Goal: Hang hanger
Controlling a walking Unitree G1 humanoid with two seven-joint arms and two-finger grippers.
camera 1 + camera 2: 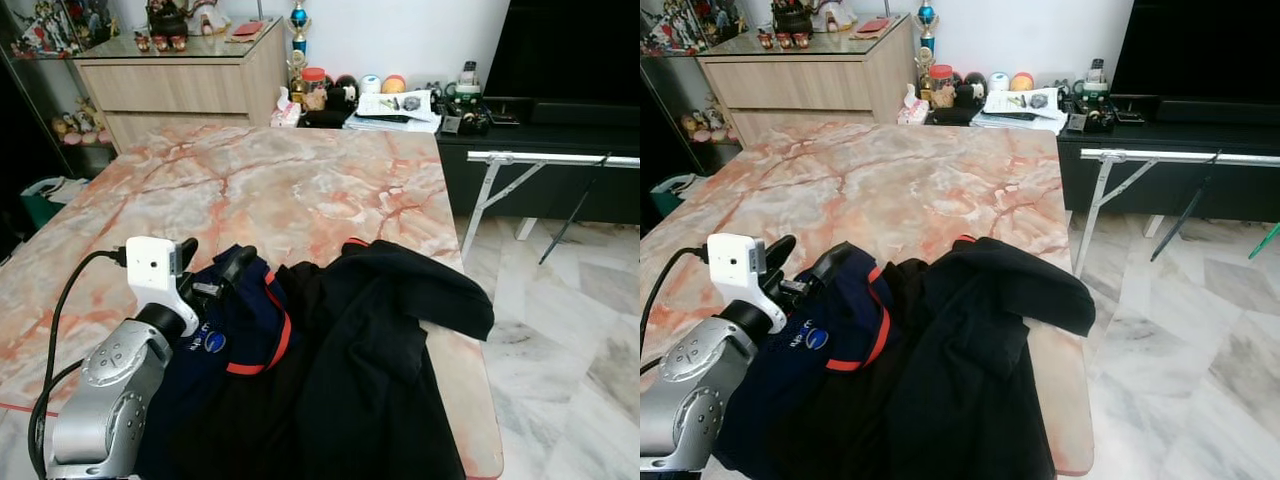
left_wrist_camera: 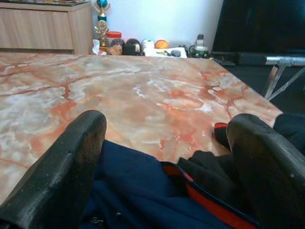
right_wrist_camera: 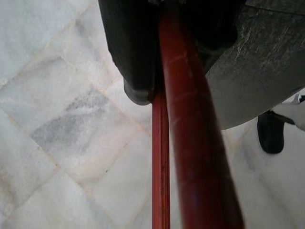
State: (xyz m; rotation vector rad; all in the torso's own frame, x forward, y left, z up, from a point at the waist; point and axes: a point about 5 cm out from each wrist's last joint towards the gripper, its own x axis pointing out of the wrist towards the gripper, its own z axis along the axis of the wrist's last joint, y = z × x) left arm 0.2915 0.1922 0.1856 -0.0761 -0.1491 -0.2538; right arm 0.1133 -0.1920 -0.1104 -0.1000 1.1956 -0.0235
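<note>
Left eye view, lower left of frame: left claw (image 1: pixel 214 264) with fingers apart, resting over a navy garment (image 1: pixel 235 335) with red trim. Left wrist view shows both fingers (image 2: pixel 66 162) spread wide above the navy cloth. A black garment (image 1: pixel 380 350) lies just right of it, draped off the lower right edge of the marble table (image 1: pixel 280 180). Right wrist view: right claw (image 3: pixel 162 71) clamped on a red hanger (image 3: pixel 190 124), hanging over the tiled floor (image 3: pixel 62 124). Cabinet (image 1: pixel 180 85) at upper left.

two garments on one table (image 1: pixel 300 180) — navy (image 1: pixel 235 320), black (image 1: pixel 370 370).
</note>
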